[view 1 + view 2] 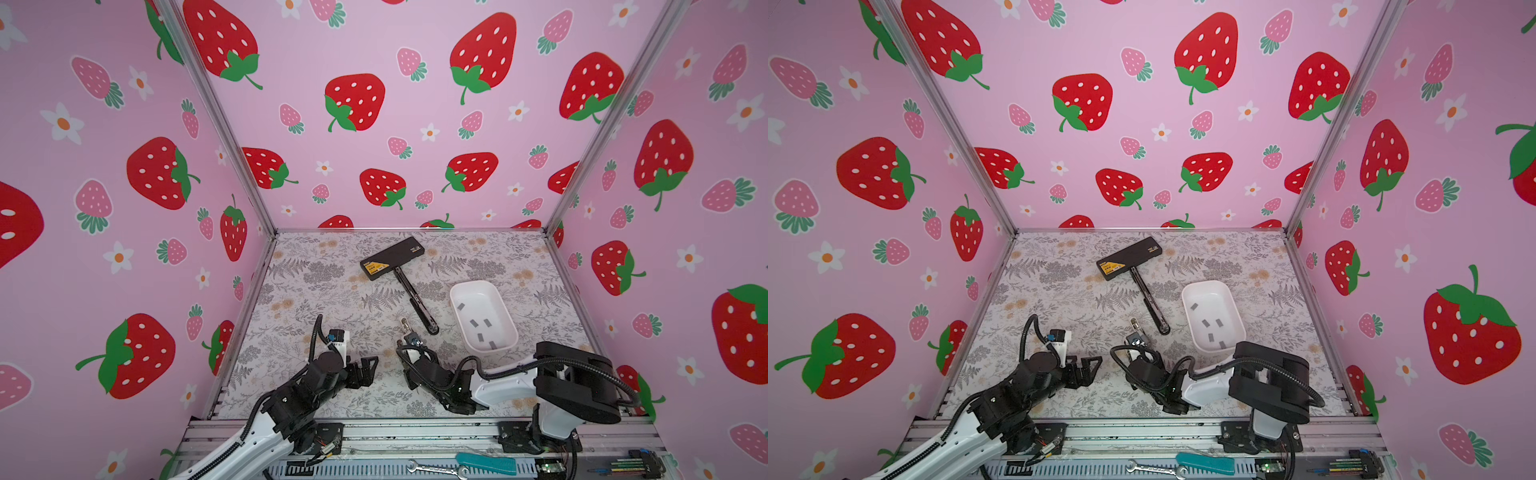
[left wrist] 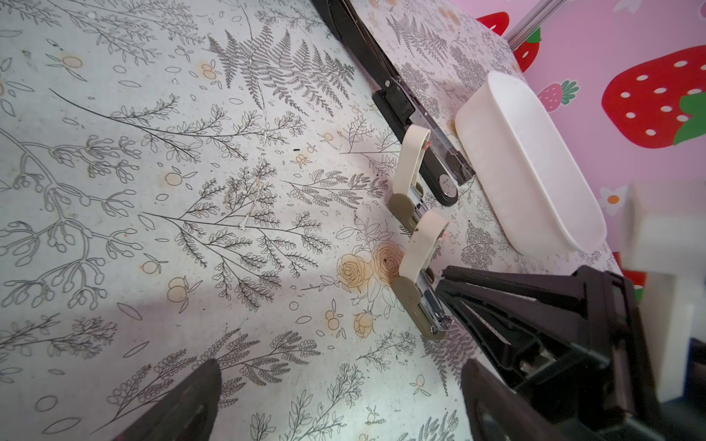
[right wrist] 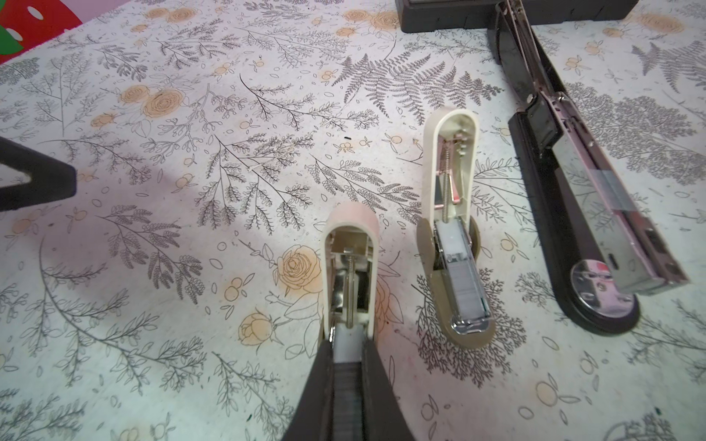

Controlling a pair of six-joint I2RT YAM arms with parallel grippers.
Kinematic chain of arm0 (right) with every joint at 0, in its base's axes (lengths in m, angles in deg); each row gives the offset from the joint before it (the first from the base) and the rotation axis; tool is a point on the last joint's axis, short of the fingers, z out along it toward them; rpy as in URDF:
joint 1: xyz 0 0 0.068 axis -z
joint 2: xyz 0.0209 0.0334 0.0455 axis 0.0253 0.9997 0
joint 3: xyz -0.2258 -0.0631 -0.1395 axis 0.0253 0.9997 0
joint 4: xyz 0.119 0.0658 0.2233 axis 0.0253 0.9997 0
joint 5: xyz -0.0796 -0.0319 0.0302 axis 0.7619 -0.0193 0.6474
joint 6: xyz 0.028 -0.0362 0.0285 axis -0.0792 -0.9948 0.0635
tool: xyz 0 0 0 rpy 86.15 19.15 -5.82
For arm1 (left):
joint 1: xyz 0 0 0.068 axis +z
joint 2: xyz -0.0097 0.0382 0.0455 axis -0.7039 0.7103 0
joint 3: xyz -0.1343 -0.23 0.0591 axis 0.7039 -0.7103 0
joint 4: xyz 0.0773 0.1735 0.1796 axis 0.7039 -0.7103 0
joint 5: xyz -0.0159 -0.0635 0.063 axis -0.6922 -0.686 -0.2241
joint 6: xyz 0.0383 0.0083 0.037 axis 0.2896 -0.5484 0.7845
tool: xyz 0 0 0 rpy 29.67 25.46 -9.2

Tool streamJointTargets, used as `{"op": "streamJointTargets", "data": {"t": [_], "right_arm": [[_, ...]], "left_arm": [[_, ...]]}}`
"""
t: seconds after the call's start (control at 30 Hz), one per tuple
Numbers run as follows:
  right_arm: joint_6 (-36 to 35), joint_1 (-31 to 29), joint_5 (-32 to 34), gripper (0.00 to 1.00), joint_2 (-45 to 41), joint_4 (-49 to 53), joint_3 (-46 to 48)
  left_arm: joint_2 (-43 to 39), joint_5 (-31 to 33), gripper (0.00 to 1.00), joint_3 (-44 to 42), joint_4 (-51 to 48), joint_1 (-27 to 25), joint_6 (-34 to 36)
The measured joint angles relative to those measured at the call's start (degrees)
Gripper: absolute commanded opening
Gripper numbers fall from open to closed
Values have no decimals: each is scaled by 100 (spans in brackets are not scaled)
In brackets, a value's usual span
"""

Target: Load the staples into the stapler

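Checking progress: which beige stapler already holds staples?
The beige stapler beside the black stapler: a grey strip lies in its open channel. The other beige stapler stands at the right gripper.

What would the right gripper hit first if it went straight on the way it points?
The nearer cream stapler, flipped open: the right gripper, shut on a staple strip, points along its channel and seems very close to it.
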Motion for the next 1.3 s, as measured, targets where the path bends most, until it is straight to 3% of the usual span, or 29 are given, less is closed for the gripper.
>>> {"op": "streamJointTargets", "data": {"t": [1.03,1.3], "right_arm": [[0,-4,42,0,188,-33,-17],[-20,-286,243,0,-168,-11,-15]], "left_arm": [[0,0,99,0,7,0,0],[7,0,99,0,4,0,0]]}}
